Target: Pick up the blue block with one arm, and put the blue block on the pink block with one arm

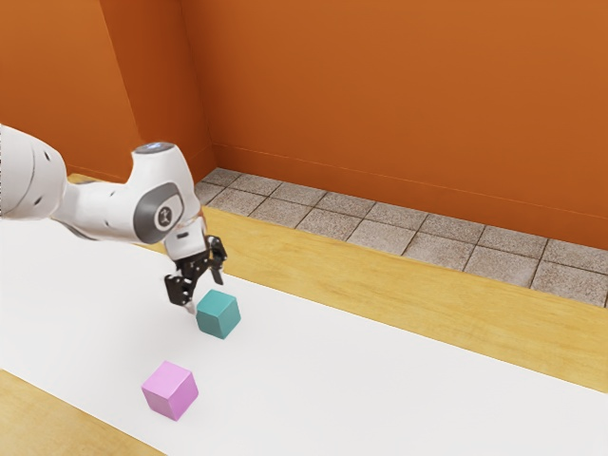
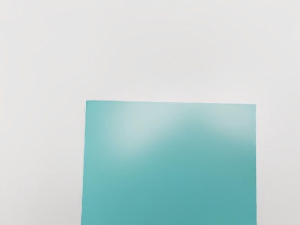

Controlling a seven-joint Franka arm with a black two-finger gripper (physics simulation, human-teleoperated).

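Note:
The blue block (image 1: pixel 218 314), teal in colour, rests on the white table cover (image 1: pixel 380 380). My gripper (image 1: pixel 196 291) hangs just above it, toward the exterior view's left, with its black fingers spread and nothing between them. In the wrist view the blue block (image 2: pixel 171 164) lies close under my hand as a large teal square. The pink block (image 1: pixel 170 389) sits on the cover nearer the front edge, a short way from the blue one and apart from it.
A wooden table border (image 1: pixel 399 285) runs along the white cover's far side. Beyond it lie a grey tiled floor (image 1: pixel 456 237) and orange walls (image 1: pixel 399 95). Open cover stretches toward the exterior view's right.

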